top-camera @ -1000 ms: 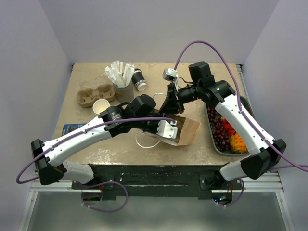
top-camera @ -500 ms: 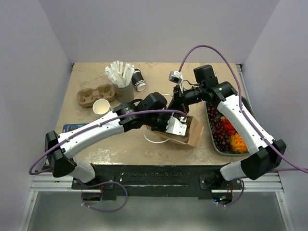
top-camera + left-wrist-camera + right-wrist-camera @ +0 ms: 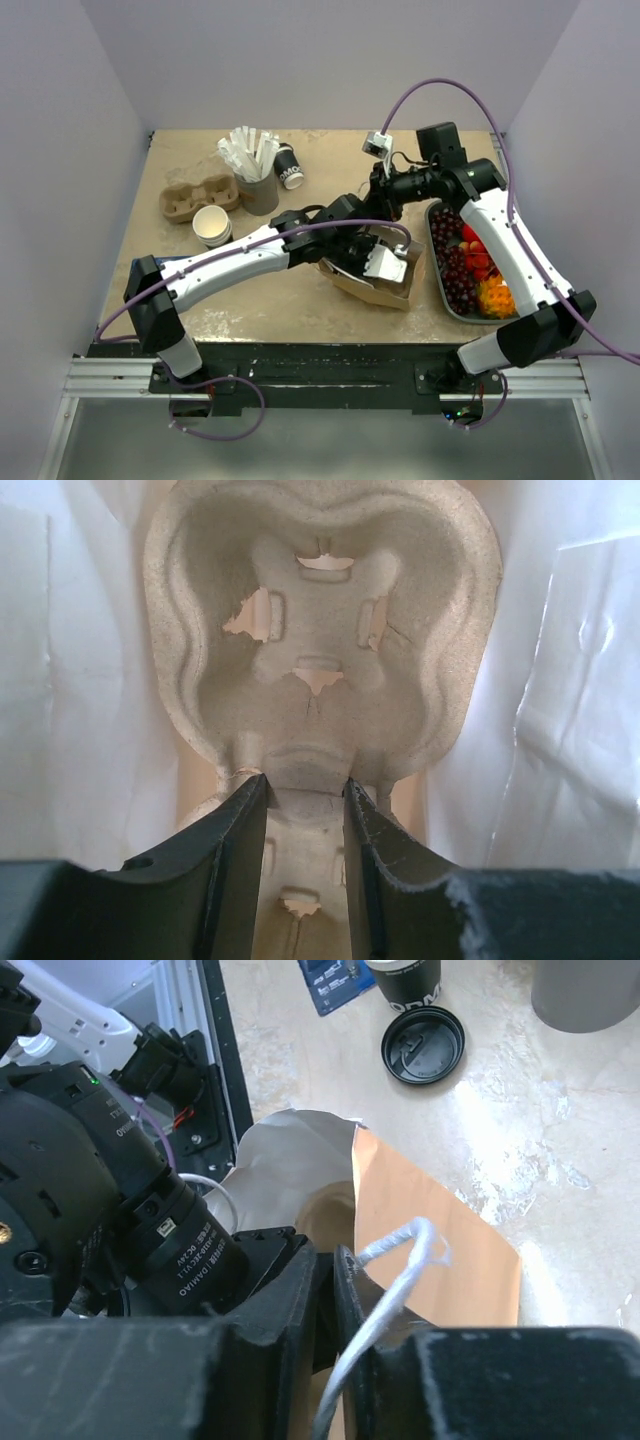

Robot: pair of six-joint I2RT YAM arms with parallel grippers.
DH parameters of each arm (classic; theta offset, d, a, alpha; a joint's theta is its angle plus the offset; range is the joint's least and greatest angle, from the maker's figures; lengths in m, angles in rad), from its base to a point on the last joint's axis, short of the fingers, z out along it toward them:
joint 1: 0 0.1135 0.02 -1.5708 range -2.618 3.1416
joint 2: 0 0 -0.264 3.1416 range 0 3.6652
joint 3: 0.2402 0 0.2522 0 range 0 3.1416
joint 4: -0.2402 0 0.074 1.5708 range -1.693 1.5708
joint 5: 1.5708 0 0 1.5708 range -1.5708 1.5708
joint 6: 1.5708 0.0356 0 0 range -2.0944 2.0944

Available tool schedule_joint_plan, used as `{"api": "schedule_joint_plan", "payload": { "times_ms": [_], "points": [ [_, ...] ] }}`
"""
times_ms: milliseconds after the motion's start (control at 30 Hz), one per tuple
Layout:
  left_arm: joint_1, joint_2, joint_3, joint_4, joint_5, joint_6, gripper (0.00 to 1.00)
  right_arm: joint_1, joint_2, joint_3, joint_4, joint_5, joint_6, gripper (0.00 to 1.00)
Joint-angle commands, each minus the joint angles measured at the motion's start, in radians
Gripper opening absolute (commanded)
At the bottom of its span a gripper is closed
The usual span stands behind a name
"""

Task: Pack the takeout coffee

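Inside the brown paper bag [image 3: 372,287], the left gripper [image 3: 303,785] is clamped part-open on the pulp cup carrier [image 3: 320,630]. The right gripper [image 3: 325,1265] has its jaws narrowly parted at the bag's white handle [image 3: 400,1250]; whether it grips is unclear. The takeout coffee [image 3: 290,167] stands outside the bag at the back of the bench [image 3: 250,300], just beside a grey cup [image 3: 258,190].

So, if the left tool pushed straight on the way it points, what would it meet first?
The pulp cup carrier, whose centre ridge the left tool grips. Past that, probably the bottom of the paper bag, hidden behind the carrier.
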Motion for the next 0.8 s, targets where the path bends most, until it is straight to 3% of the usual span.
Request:
{"api": "schedule_joint_plan", "payload": {
  "times_ms": [0,133,767],
  "points": [
    [0.002,0.024,0.037,-0.015,0.008,-0.012,0.0,-0.004,0.022,0.056,0.035,0.006,0.026,0.13],
    [0.002,0.082,0.094,-0.056,-0.01,0.02,0.0,-0.004,0.035,0.063,0.065,0.017,0.049,0.0],
    [0.002,0.194,0.169,-0.072,-0.05,0.18,0.0,-0.006,0.058,0.102,0.073,-0.081,0.044,0.0]
  ]
}}
